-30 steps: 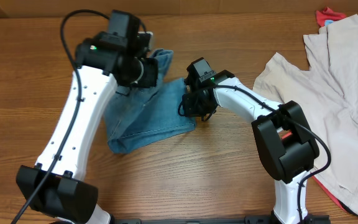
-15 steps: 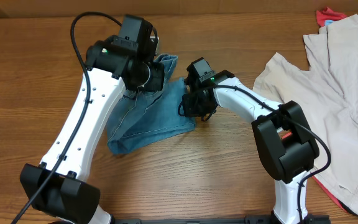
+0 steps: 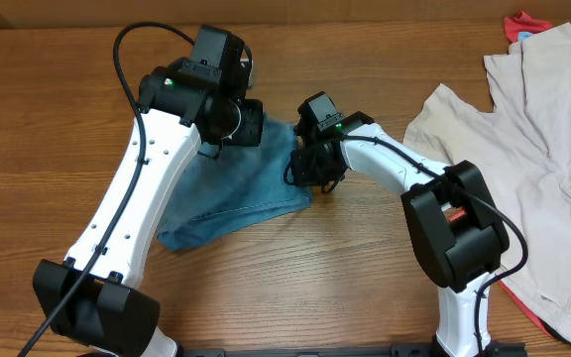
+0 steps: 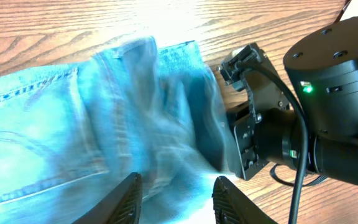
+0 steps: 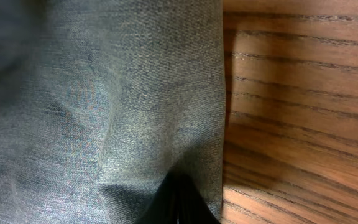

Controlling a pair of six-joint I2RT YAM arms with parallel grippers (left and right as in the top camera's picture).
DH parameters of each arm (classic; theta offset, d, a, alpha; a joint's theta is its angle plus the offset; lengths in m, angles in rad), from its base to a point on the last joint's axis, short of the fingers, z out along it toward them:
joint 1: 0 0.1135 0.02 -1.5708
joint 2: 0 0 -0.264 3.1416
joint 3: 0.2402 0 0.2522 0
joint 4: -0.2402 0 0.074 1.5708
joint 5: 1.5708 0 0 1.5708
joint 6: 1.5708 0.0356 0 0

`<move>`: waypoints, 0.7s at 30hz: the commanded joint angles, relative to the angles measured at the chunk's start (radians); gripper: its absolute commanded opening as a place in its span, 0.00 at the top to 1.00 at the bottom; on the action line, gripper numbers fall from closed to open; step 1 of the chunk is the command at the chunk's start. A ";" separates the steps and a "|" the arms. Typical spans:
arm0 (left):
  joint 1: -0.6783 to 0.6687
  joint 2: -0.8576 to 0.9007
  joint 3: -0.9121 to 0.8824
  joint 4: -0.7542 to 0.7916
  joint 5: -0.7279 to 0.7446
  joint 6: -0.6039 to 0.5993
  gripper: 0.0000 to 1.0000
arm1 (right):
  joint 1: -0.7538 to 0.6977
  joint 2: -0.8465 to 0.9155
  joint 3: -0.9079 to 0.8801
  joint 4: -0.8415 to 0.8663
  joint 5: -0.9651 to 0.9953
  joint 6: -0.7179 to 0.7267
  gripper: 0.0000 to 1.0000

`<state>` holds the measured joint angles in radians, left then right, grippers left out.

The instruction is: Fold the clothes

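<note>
Dropped since half a second ago: the raised denim flap, still falling, with the bundle's lower-left corner spread further out.

- Light blue jeans [image 3: 231, 188]: folded bundle on the wooden tabletop [image 3: 345, 278], centre-left. Long axis diagonal in the overhead view, lower-left to upper-right.
- Over its upper end, left gripper [image 4: 180, 198]: fingers [image 4: 132, 196] spread, with blurred denim below them.
- At its right edge, right gripper [image 3: 315, 164]: fingers pressed together, pinching the denim.
- Beige garment [image 3: 533, 149]: well apart, far right.

Left pincer [image 4: 178, 195] now apart, off the jeans [image 3: 236, 190]; their formerly lifted flap still falling over the rest
</note>
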<state>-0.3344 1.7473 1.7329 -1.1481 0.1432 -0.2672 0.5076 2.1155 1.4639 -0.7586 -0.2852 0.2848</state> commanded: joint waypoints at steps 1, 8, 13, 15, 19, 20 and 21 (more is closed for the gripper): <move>-0.006 -0.006 -0.003 0.012 0.016 -0.010 0.59 | 0.010 0.034 -0.019 0.003 -0.013 0.004 0.96; -0.006 -0.006 -0.003 0.019 0.014 -0.010 0.58 | 0.010 0.034 -0.019 0.003 -0.013 0.004 0.96; -0.006 -0.006 -0.003 0.010 0.002 -0.010 0.58 | 0.006 0.034 -0.010 -0.012 -0.004 0.003 0.96; -0.006 -0.006 -0.003 -0.007 -0.026 -0.010 0.59 | -0.013 0.027 0.017 -0.044 -0.002 0.003 0.95; -0.006 -0.006 -0.003 -0.041 -0.108 -0.009 0.56 | -0.076 -0.003 0.116 -0.164 0.008 0.003 0.73; -0.006 -0.006 -0.003 -0.047 -0.122 -0.009 0.55 | -0.094 -0.012 0.144 -0.199 0.011 0.003 0.69; -0.006 -0.006 -0.003 -0.055 -0.132 -0.007 0.54 | -0.112 -0.021 0.172 -0.236 0.011 0.004 0.67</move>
<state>-0.3344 1.7473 1.7329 -1.1931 0.0799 -0.2672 0.4515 2.1174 1.5505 -0.9592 -0.2844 0.2909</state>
